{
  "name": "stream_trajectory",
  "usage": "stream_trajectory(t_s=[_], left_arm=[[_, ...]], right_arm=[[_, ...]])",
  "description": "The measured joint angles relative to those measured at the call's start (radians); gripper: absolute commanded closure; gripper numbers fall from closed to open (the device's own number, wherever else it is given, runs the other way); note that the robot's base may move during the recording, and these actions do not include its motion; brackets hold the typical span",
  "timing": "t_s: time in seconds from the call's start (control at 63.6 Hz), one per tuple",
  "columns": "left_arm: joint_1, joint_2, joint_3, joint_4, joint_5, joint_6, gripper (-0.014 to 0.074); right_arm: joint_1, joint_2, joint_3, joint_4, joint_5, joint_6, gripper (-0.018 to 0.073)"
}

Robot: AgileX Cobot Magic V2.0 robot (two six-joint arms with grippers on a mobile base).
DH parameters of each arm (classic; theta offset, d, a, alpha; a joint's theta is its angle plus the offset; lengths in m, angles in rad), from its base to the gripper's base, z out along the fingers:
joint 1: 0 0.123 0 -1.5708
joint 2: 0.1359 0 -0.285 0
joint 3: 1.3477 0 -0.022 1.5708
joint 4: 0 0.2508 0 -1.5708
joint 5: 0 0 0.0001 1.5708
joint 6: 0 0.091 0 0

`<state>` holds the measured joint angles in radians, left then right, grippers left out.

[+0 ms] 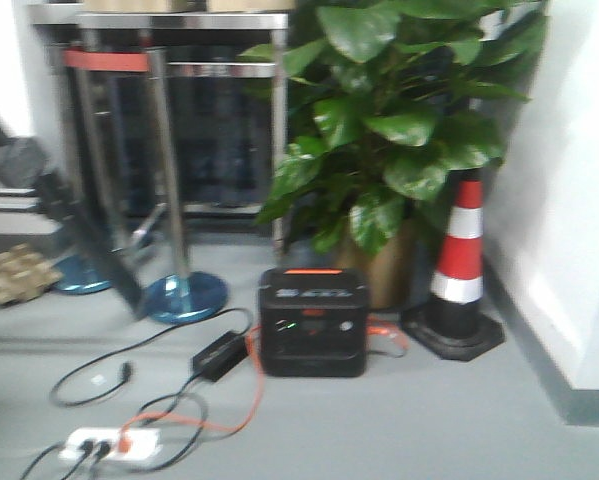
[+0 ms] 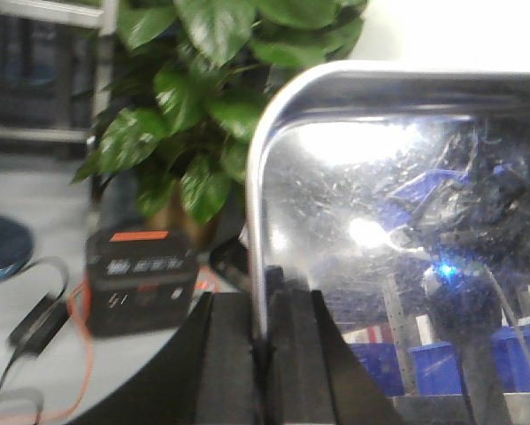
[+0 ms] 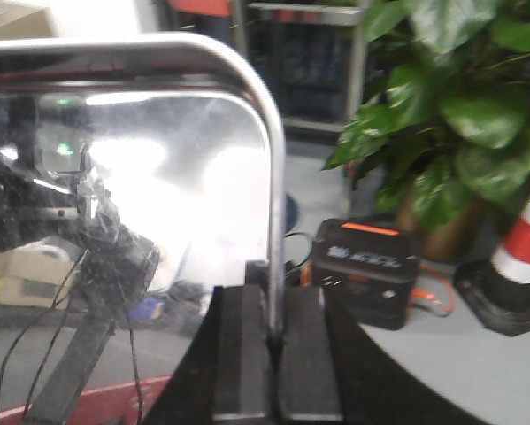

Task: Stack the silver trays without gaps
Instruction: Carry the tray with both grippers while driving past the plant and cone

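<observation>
The silver tray (image 2: 380, 204) is held up between both arms. It looks stiff, thin, light and slick, so its rolled rim is the surest hold. The left gripper (image 2: 263, 354) pinches one rim and the right gripper (image 3: 273, 354) pinches the opposite rim. Beyond are a plant (image 3: 459, 115) and the floor (image 3: 406, 372).

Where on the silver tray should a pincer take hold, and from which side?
On the rolled side rim, coming in edge-on from outside: the silver tray is shallow and mirror-smooth, so only its lip offers purchase. The left pincer and right pincer clamp it so.
</observation>
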<state>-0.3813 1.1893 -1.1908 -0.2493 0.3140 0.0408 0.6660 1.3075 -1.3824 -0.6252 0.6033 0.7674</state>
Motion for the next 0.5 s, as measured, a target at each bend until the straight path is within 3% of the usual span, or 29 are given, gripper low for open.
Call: stream_trajectory(t_s=[0.503], left_arm=[[0.000,0.000,0.000,0.000,-0.056,0.000,0.0614]], right_arm=[[0.000,0.000,0.000,0.000,-0.013,0.000,0.0619]])
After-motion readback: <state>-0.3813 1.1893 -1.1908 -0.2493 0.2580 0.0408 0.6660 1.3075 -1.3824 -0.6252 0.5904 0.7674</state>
